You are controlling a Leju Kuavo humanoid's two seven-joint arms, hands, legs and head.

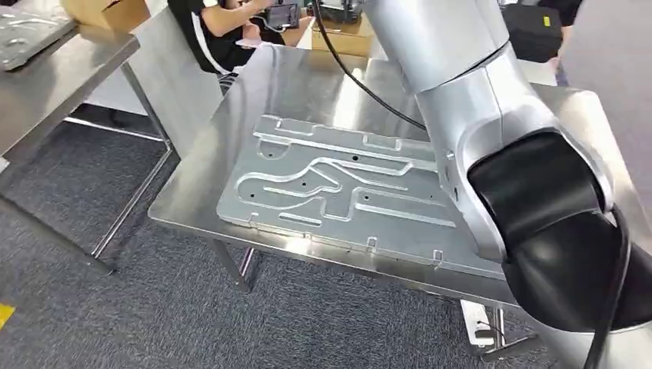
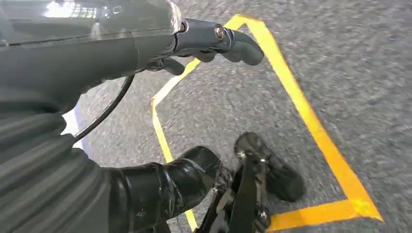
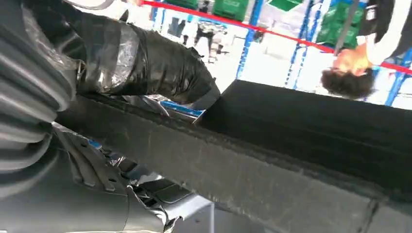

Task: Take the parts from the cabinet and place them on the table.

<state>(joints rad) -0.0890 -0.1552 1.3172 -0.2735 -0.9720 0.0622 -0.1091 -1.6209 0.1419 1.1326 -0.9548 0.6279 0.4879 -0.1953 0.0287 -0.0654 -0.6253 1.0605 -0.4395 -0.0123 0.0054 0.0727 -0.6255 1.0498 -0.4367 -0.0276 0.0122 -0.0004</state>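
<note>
- Resting flat on the steel table [image 1: 192, 192], mid-surface, the stamped metal part [image 1: 338, 188] is looking placed.
- We are hanging our left hand [image 2: 214, 43] curled, empty, over floor.
- We cannot tell our right hand's [image 3: 141, 58] state; we are advising a slow withdrawal.

One flat metal part [image 1: 338, 184] lies on one steel bench [image 1: 553, 115], and a second bench [image 1: 54, 69] stands to the left carrying another metal part [image 1: 23, 34] and one cardboard box [image 1: 108, 11]. A second cardboard box [image 1: 342, 34] sits behind the first bench. One person [image 1: 223, 27] sits beyond it. One yellow tape outline [image 2: 311, 121] marks the floor.
</note>
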